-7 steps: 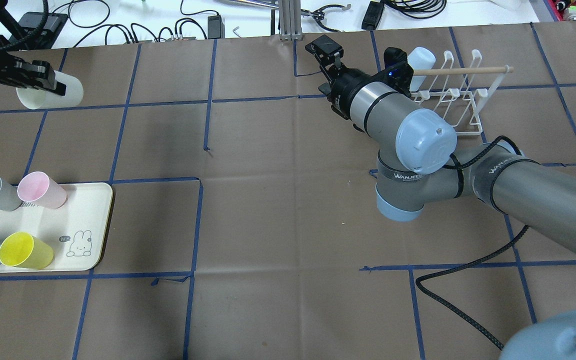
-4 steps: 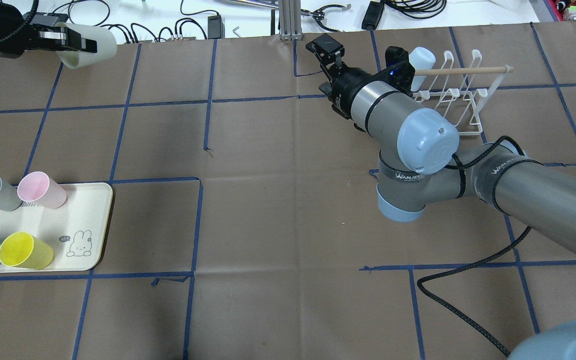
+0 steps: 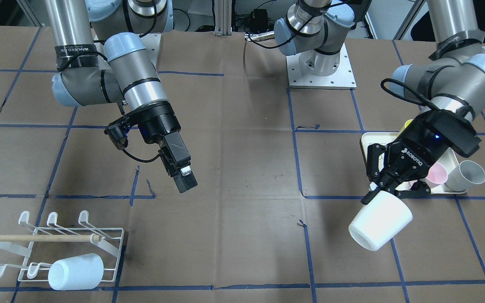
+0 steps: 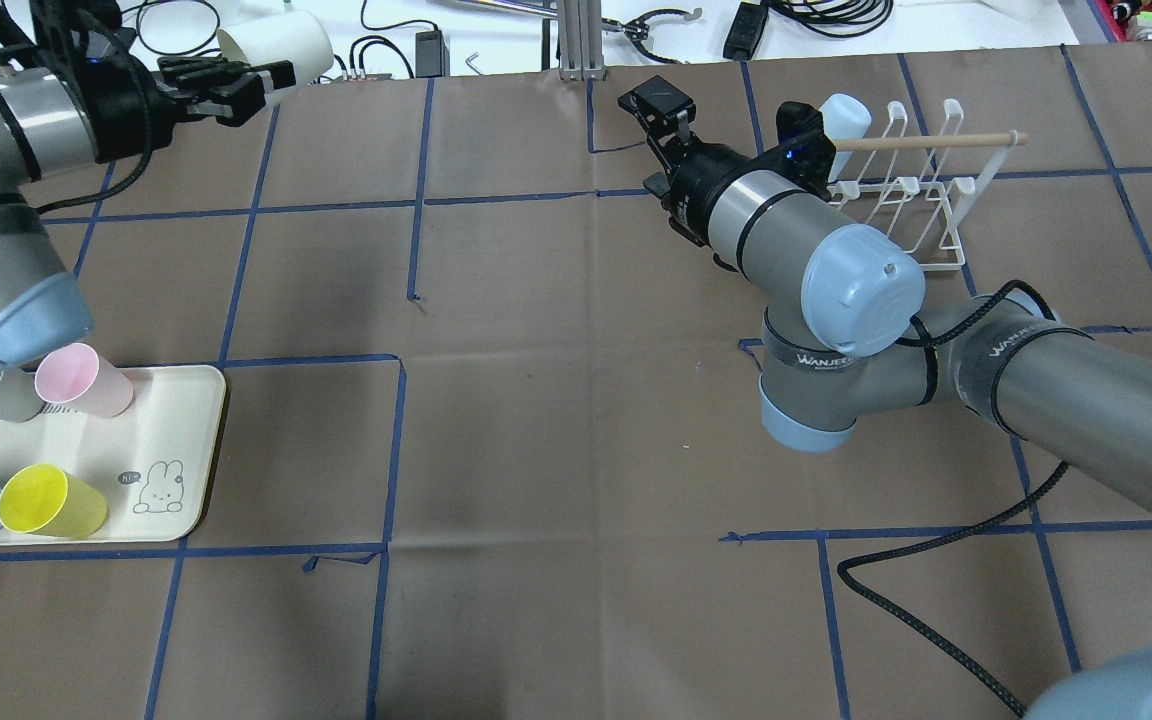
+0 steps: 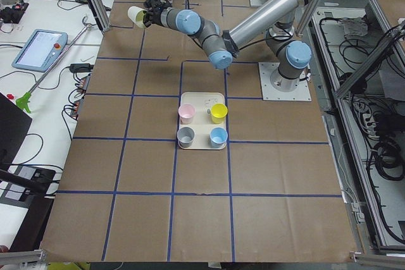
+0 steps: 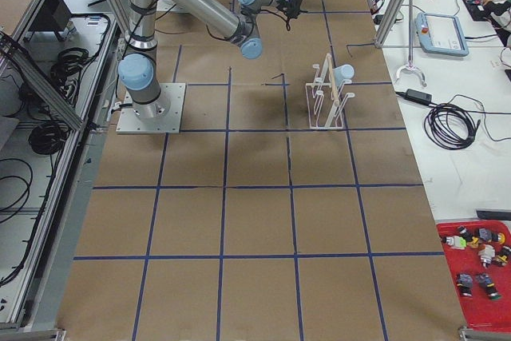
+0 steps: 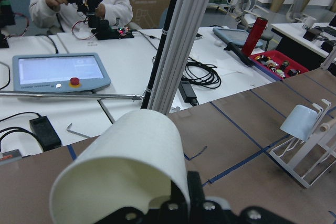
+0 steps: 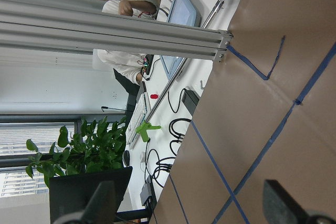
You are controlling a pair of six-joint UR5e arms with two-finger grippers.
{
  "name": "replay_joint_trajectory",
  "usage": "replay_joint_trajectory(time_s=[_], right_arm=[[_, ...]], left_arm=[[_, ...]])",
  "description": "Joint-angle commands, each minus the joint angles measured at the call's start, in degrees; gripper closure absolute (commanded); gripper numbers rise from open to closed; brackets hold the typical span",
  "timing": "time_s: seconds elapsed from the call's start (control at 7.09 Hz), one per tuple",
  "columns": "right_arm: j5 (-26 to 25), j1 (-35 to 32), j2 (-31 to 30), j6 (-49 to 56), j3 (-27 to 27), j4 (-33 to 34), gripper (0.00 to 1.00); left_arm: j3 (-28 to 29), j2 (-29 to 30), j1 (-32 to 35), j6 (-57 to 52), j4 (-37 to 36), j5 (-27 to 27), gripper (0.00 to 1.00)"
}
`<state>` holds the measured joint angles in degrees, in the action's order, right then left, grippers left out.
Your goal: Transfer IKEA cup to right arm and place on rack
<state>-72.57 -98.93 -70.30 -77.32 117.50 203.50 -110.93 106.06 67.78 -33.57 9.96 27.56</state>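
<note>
The white tapered plastic cup [image 3: 379, 225] is clamped by its rim in the left pincer [image 3: 390, 193], one finger apparently inside the mouth. It lies nearly on its side with its closed base pointing away from the wrist. That probably leaves the body free for the other arm to take. In the overhead view, with 12 o'clock away from the robot, the cup hangs clear of the brown paper-covered counter [image 4: 556, 420] at about 11 o'clock. It is well apart from the right pincer [image 3: 183, 179], whose fingers the wrist view shows spread wide and empty, ready to receive. The left arm stretches forward, its wrist turned toward 3 o'clock. The right arm is folded at the elbow, its wrist tilted down and aimed toward 11 o'clock. Its pincer sits just beside the small white wire rack [image 3: 52, 217] at 1 o'clock, where a pale blue cup [image 3: 76, 271] already sits on a peg. So the hand-over looks not yet begun.
</note>
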Motion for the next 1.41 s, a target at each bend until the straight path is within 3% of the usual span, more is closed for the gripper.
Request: replay_joint_trajectory(time_s=[0.0,0.42,0.71,1.27], right_arm=[[-0.4,-0.1,0.0,0.6,0.3,-0.6,0.0],[0.5,-0.2,0.4,0.1,0.3,0.1,0.0],[8.9,-0.2,1.0,-0.2,0.1,0.1,0.0],[9.0,-0.2,3.2,-10.1,-0.9,0.2,0.0]], left_arm=[[-1.4,7.8,5.0,1.0,-18.6,-4.5,0.97],[-1.7,7.0,14.3,2.5,-19.3,2.2,0.96],[-1.0,7.1,20.4,5.3,-19.5,11.3,0.96],[-1.0,7.1,20.9,5.4,-19.5,11.6,0.96]])
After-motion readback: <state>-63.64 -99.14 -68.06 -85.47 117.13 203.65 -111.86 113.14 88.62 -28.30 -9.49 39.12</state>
